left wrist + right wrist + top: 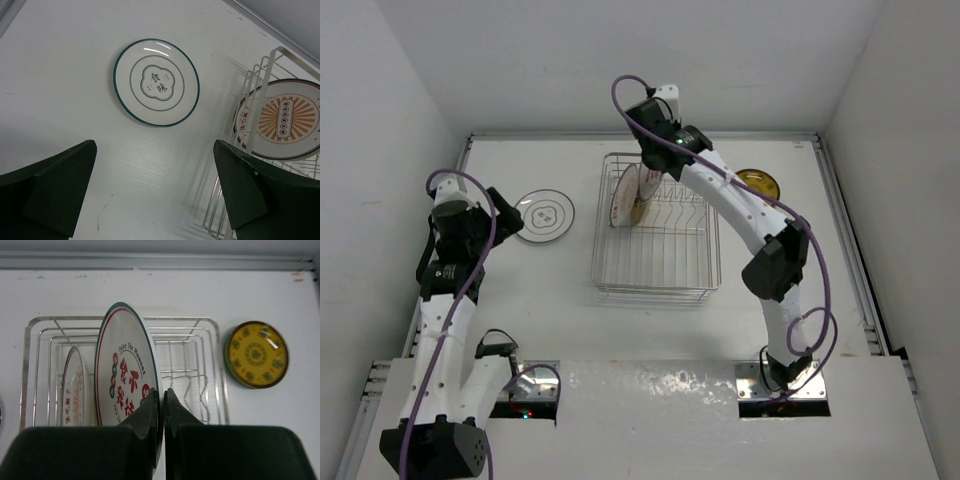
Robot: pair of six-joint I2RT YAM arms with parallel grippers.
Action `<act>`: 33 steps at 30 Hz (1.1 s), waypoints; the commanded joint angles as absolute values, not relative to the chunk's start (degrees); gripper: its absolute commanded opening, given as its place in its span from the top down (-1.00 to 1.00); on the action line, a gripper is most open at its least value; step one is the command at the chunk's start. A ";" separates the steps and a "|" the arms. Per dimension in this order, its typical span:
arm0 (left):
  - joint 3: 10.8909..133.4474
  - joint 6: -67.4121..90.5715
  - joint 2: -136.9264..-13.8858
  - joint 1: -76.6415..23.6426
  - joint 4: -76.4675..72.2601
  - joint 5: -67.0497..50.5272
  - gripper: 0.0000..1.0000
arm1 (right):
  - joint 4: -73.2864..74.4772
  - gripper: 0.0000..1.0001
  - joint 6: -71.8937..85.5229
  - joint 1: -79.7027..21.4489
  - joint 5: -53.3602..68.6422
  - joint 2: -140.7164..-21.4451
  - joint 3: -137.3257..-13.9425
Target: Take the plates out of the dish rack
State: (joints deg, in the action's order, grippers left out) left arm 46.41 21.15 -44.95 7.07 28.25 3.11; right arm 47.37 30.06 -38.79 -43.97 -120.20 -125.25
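Plate with red lettering [125,370] upright in, perhaps just above, the dish rack [45,320], rim clamped between right fingers [149,412] for a lift straight out; sunburst plate [74,385] slotted beside it; ringed plate [156,82] and yellow plate [256,355] flat on the desk [60,75]; left fingers [60,180] apart, empty.

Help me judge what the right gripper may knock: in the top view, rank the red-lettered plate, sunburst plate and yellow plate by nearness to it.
1. Red-lettered plate: upright in the dish rack, clamped in the right gripper.
2. Sunburst plate: in the rack, just left.
3. Yellow plate: flat on the table, outside the rack on the right.
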 commanded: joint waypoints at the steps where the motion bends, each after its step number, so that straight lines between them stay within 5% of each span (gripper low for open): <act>1: 48.51 21.80 -45.09 6.68 26.28 -1.04 -1.00 | 46.23 1.00 25.23 -38.76 -50.79 -109.88 -124.99; 7: 52.03 24.07 -45.87 6.59 19.98 -20.97 -1.00 | 44.04 1.00 22.41 -38.85 -47.91 -97.68 -116.56; 12: 50.36 33.72 -48.51 5.10 1.98 -42.96 -1.00 | 34.05 1.00 23.11 -38.85 -24.92 -87.47 -101.36; 18: 52.55 32.36 -54.57 -3.15 2.69 -41.76 -1.00 | 13.21 1.00 29.61 -38.76 -0.21 -77.00 -81.23; 26: 49.84 29.89 -58.97 -3.69 6.23 -37.80 -0.87 | -2.44 1.00 34.45 -38.67 10.72 -73.30 -71.64; 33: 47.29 31.72 -60.64 -3.69 -1.20 -45.94 -0.37 | -12.47 1.00 42.17 -35.26 18.27 -75.23 -67.24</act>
State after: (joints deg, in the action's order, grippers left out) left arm 48.27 31.35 -60.27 -3.44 5.39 -40.53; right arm 0.69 35.75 -37.32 12.01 -75.81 -68.25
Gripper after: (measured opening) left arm 0.710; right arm 0.010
